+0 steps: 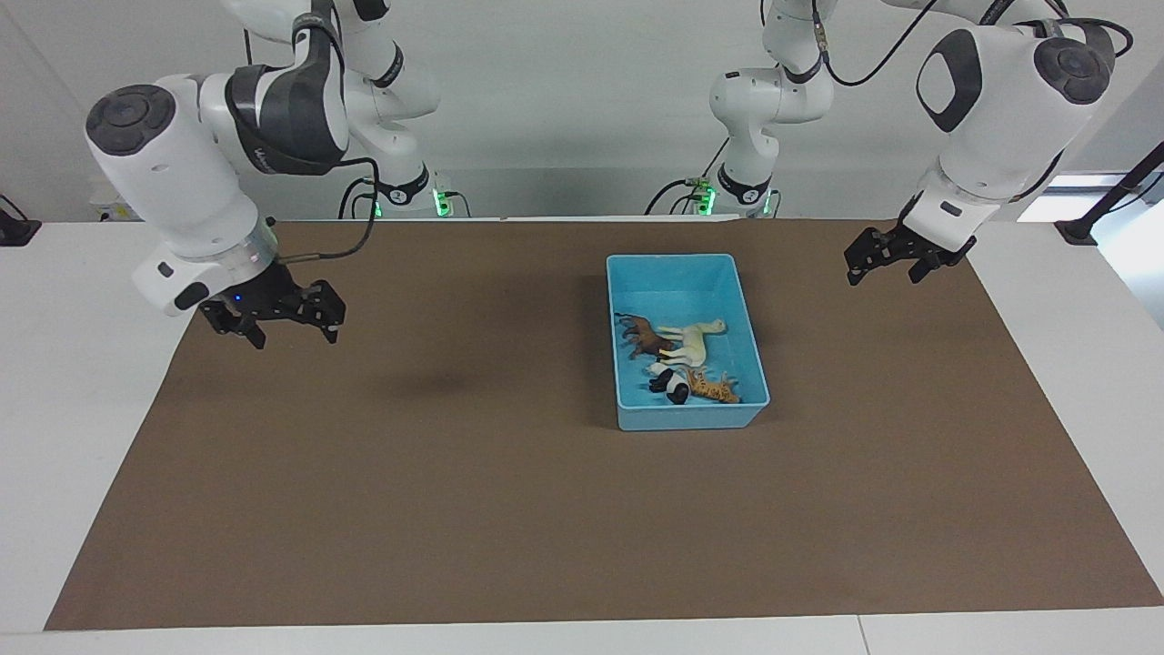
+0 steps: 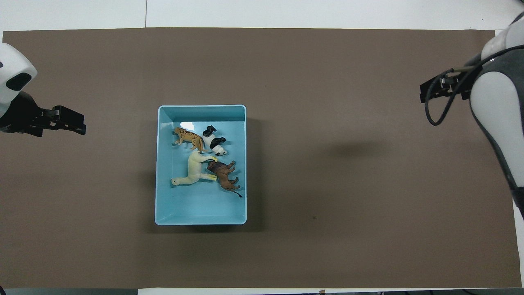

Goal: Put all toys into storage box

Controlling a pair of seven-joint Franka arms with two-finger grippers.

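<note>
The light blue storage box (image 1: 673, 273) (image 2: 200, 209) rests on the brown mat, toward the left arm's end. All the toys lie inside it: a cream horse (image 1: 696, 341) (image 2: 196, 172), a dark brown lion (image 1: 646, 338) (image 2: 223, 174), a panda (image 1: 671, 384) (image 2: 213, 141) and a striped tiger (image 1: 714, 388) (image 2: 189, 138). My left gripper (image 1: 887, 275) (image 2: 80, 125) hangs open and holds nothing, over the mat's edge at its own end. Over the mat's other end hangs my right gripper (image 1: 291, 335) (image 2: 423, 92), also open with nothing in it. Both are well apart from the box.
A brown mat (image 1: 455, 473) (image 2: 327, 205) covers most of the white table (image 1: 82, 409). The arms' bases (image 1: 405, 191) stand at the table's edge nearest the robots. A black stand (image 1: 1091, 223) rises off the mat at the left arm's end.
</note>
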